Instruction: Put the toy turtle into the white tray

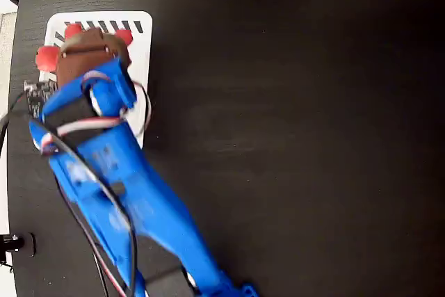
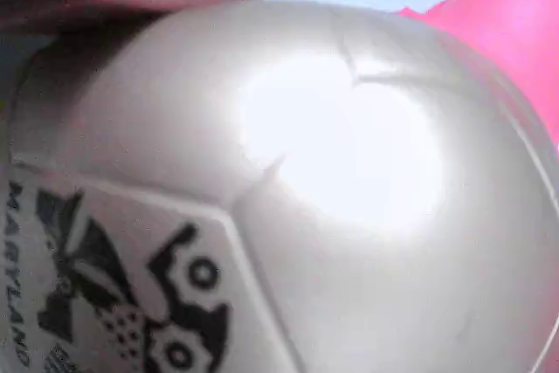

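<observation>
While the blue arm [image 1: 118, 193] stretches up from the bottom of the fixed view, its gripper [image 1: 87, 57] sits right over the tray [image 1: 142, 53] at the far left of the black table [image 1: 292, 130]. The turtle [image 1: 87, 50] is under the gripper head, above the tray, red legs poking out on both sides. Can't tell from here if the jaws are clamping it or slack.

Wrist view is basically all turtle [image 2: 332, 216]: shiny grey shell filling the picture, black printed mark at lower left, a red bit at upper right. Fingers aren't clear here either.
</observation>
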`<act>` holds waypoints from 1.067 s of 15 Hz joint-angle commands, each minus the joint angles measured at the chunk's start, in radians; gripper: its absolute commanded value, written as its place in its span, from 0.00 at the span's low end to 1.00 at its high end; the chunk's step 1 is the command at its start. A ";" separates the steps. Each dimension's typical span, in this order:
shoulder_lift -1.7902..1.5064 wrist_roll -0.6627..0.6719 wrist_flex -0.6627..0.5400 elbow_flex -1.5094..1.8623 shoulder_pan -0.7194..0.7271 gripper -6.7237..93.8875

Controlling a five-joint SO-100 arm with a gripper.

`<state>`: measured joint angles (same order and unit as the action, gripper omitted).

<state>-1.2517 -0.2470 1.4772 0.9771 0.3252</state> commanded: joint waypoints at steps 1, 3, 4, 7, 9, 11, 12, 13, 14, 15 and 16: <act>0.028 0.012 0.028 -0.112 -0.002 0.03; 0.074 0.032 0.049 -0.112 0.006 0.03; 0.103 0.035 0.058 -0.112 0.017 0.03; 0.161 0.029 0.063 -0.141 0.044 0.03; 0.169 0.015 0.054 -0.140 0.058 0.03; 0.173 0.008 0.037 -0.132 0.069 0.03; 0.181 0.005 0.035 -0.132 0.075 0.03; 0.187 0.002 0.035 -0.132 0.078 0.03; 0.192 -0.009 0.034 -0.132 0.084 0.03; 0.206 -0.015 0.034 -0.130 0.095 0.03; 0.221 -0.018 0.034 -0.133 0.103 0.03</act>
<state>-0.9925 -0.2562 1.5110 0.8912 0.4034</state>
